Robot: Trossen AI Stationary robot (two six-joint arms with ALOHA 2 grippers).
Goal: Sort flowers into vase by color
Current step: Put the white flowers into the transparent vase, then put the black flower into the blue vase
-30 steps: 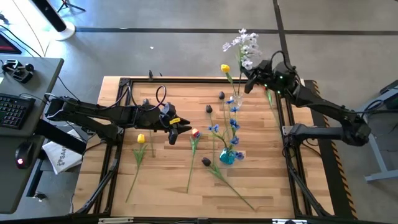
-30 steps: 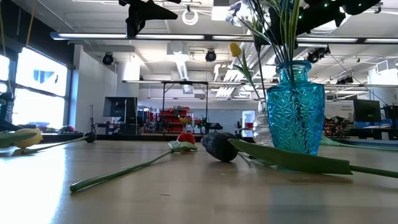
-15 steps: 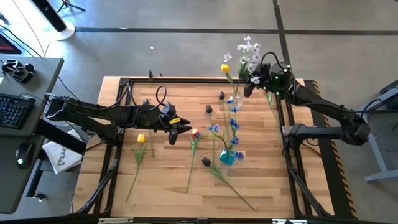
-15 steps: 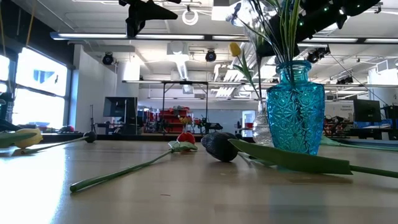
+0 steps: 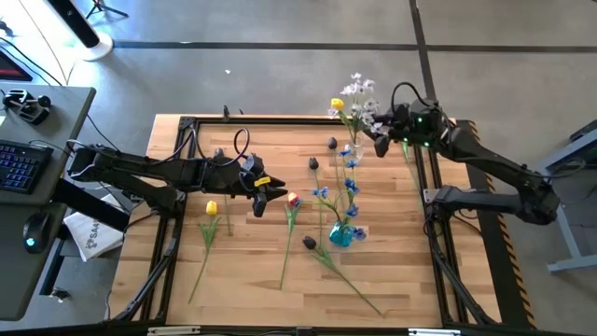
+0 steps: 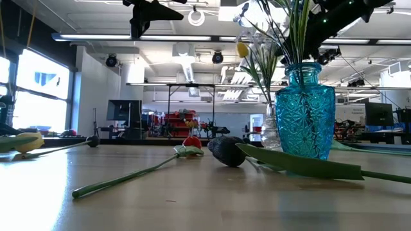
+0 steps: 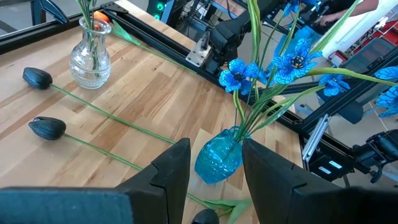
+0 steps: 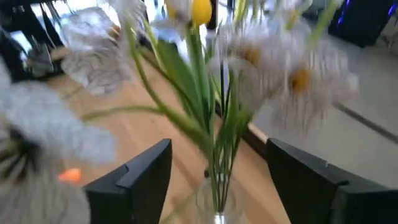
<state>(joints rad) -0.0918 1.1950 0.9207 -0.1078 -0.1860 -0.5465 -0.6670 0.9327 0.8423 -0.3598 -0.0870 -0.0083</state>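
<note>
Wooden table (image 5: 242,271) with black frame. At 9 o'clock: grey desk (image 5: 28,224) carrying keyboard (image 5: 20,164) and mouse (image 5: 34,243). Grey concrete floor (image 5: 233,56) at 12 o'clock.

Overhead, table-level, two wrist cameras

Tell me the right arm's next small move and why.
Probably lift the right gripper clear of the clear vase. Its fingers stand apart on either side of the white spray's stems, which sit in the vase beside a yellow tulip. Tulips are lying on the table to fetch next.
</note>
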